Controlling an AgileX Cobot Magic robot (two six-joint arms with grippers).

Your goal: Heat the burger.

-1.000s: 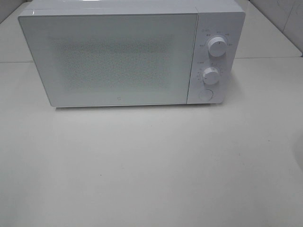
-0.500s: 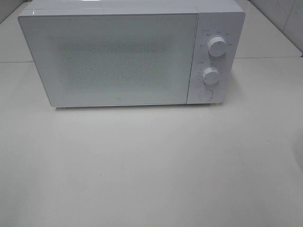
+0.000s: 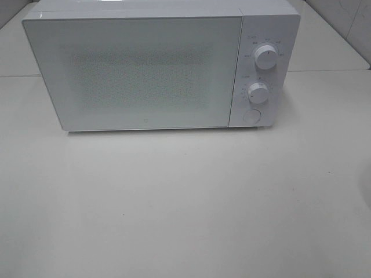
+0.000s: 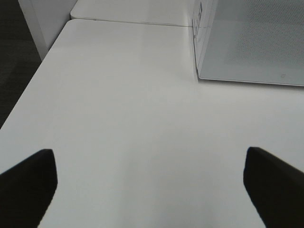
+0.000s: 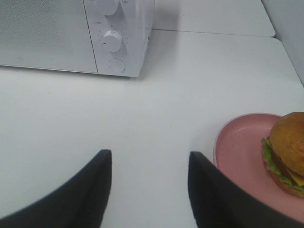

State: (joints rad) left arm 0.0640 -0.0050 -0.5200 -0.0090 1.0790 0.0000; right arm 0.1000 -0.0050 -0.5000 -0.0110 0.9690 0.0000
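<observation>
On the white counter (image 3: 185, 202), a microwave (image 3: 156, 66) is positioned with its door closed. The burger (image 5: 287, 152) is seated on a pink plate (image 5: 237, 147), just beside the right tool (image 5: 149, 190), whose jaws are parted and empty. The left tool (image 4: 149, 190) is spread wide, holding nothing.

The microwave (image 3: 162, 66) has a smooth white casing, seemingly plastic, and a glossy door with a finely dotted screen. The surface (image 3: 185, 202) looks smooth, matt, off-white. The pink plate (image 5: 237, 152) appears faintly speckled, the burger (image 5: 288, 152) bun softly matt.
</observation>
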